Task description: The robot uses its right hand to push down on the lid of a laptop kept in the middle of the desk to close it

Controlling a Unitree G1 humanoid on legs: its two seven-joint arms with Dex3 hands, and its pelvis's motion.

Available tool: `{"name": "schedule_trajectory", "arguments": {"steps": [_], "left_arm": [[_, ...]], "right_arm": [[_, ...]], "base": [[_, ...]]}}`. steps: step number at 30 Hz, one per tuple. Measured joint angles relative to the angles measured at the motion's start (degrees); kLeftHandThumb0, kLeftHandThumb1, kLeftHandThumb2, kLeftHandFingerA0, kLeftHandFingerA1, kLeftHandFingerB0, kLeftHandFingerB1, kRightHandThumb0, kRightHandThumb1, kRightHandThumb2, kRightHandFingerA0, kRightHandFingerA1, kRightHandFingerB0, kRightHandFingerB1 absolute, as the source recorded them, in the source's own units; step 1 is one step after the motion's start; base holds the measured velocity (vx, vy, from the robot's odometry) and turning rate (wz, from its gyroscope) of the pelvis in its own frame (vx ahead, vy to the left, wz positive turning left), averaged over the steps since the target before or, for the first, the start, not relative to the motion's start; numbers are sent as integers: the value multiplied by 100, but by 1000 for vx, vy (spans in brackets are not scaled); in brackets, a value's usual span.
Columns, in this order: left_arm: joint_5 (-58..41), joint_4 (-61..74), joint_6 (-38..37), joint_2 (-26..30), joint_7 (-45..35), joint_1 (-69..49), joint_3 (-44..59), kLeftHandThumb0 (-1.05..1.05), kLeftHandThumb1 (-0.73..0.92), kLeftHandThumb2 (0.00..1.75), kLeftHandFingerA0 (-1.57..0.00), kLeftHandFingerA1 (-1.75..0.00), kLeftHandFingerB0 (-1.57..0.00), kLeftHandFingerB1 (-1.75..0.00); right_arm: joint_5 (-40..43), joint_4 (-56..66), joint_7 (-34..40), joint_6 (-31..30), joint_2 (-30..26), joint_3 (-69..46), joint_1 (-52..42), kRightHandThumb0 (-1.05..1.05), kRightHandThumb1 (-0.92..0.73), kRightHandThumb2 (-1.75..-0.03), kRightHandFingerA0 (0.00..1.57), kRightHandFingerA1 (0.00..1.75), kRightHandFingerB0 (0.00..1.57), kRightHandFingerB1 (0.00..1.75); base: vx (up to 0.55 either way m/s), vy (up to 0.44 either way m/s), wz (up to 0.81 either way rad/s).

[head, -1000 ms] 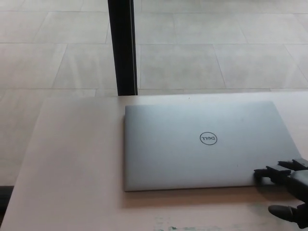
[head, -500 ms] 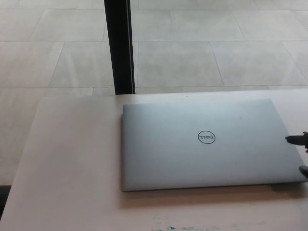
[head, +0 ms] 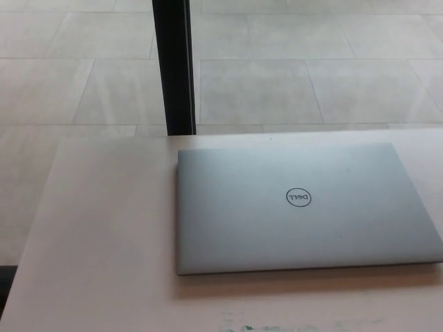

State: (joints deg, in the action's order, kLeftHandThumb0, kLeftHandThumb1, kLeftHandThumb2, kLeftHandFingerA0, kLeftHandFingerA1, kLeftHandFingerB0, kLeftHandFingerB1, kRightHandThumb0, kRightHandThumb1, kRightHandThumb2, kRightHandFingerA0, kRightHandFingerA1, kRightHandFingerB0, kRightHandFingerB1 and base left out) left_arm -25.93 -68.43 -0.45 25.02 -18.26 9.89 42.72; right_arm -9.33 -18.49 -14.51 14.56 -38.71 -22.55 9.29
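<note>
- Pale floor tiles (head: 311, 83) fill the upper part of the head view, large grey-beige squares with thin grout lines between them.
- One black upright post (head: 174, 66) stands at the far edge of the desk, rising out of the top of the view, its foot just behind the far left corner of the laptop.
- Below it the desk (head: 104, 235) spreads across the lower half, a light, pinkish-beige top with a bare stretch on the robot's left side.
- On that desk lies the laptop (head: 304, 207), silver-grey, lid flat down on its base, so it is closed.
- Its lid carries a round dark logo (head: 298, 198) near the middle.
- Its near edge casts a narrow shadow on the desk, and its right near corner reaches the right border of the view.
- It sits right of the desk's centre as seen from the head camera, long sides roughly parallel to the desk's far edge.
- Some faint greenish marks (head: 239, 325) show on the desk at the very bottom, too blurred to read.
- Neither the right hand nor the left hand shows anywhere, so nothing can be said of their fingers, nor of where the laptop lies relative to a hand.
- Nothing touches the lid.
</note>
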Motion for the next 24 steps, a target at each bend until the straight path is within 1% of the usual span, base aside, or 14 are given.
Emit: {"name": "schedule_trajectory", "arguments": {"steps": [1, 2, 5, 6, 8, 9, 12, 13, 14, 15, 18, 19, 23, 24], "left_arm": [[0, 0, 0, 0, 0, -1, 0, -105, 58, 113, -21, -51, -13, -44], [0, -1, 0, 0, 0, -2, 0, -105, 59, 114, -19, -51, -11, -44], [0, 0, 0, 0, 0, -2, 0, -105, 59, 114, -20, -51, -12, -44], [0, -1, 0, 0, 0, -2, 0, -105, 59, 113, -19, -51, -12, -44], [0, -2, 0, 0, 0, -3, 0, -105, 59, 113, -19, -51, -11, -43], [0, -1, 0, -1, 0, -4, 0, -105, 59, 113, -20, -51, -12, -43], [0, -1, 0, -1, 0, -8, -4, -105, 59, 113, -20, -51, -12, -43], [0, -1, 0, -1, 0, -8, -4, -105, 58, 113, -20, -51, -12, -43], [0, -1, 0, -1, 0, -10, -4, -105, 58, 113, -20, -50, -12, -43], [0, -1, 0, -1, 1, -13, -5, -105, 58, 113, -21, -51, -13, -43], [-1, -1, 0, -1, 0, -16, -5, -105, 56, 112, -19, -51, -12, -43], [-1, -1, 0, -1, 0, -17, -5, -105, 57, 112, -20, -50, -12, -43], [-2, -1, 0, 0, 0, -19, -4, -105, 56, 112, -19, -50, -12, -43], [-2, -1, 0, 1, 0, -19, -4, -105, 55, 111, -20, -50, -12, -43]], "right_arm": [[38, -43, 10, -3, 0, -157, -67, -89, -87, -66, 48, 123, 23, 92], [56, -70, 17, -6, 0, -236, -104, -91, -90, -67, 28, 129, 10, 91], [172, -336, 86, -16, 1, -801, -364, -88, -91, -67, 23, 137, 1, 86], [216, -452, 118, -23, 2, -993, -450, -87, -92, -63, 28, 148, 1, 99], [309, -690, 197, -29, 8, -1358, -574, -85, -92, -61, 18, 135, 0, 95], [335, -772, 224, -32, 9, -1485, -611, -91, -75, -113, 41, 102, 3, 69], [494, -1133, 323, -52, 16, -1994, -753, -96, -76, -112, 40, 103, 3, 69], [552, -1271, 360, -63, 21, -2181, -793, -90, -71, -110, 39, 101, 9, 74], [619, -1414, 403, -70, 32, -2384, -833, -86, -92, -59, 20, 137, 0, 97], [683, -1527, 440, -74, 46, -2549, -857, -97, -75, -113, 43, 107, 9, 77], [893, -1824, 604, -94, 121, -3052, -886, -91, -73, -113, 38, 102, 14, 78], [963, -1897, 655, -99, 153, -3192, -887, -95, -73, -109, 33, 99, 5, 72], [1242, -2150, 892, -147, 336, -3683, -851, -96, -76, -114, 43, 107, 9, 76], [1298, -2226, 956, -152, 375, -3769, -834, -96, -78, -117, 33, 102, 7, 65]], "base": [[0, 0, 0], [0, 0, 0], [0, 0, 0], [0, 0, 0], [0, 0, 0], [0, 0, 0], [0, 0, 0], [0, 0, 0], [0, 0, 0], [0, 0, 0], [0, 0, 0], [0, 0, 0], [0, 0, 0], [0, 0, 0]]}}
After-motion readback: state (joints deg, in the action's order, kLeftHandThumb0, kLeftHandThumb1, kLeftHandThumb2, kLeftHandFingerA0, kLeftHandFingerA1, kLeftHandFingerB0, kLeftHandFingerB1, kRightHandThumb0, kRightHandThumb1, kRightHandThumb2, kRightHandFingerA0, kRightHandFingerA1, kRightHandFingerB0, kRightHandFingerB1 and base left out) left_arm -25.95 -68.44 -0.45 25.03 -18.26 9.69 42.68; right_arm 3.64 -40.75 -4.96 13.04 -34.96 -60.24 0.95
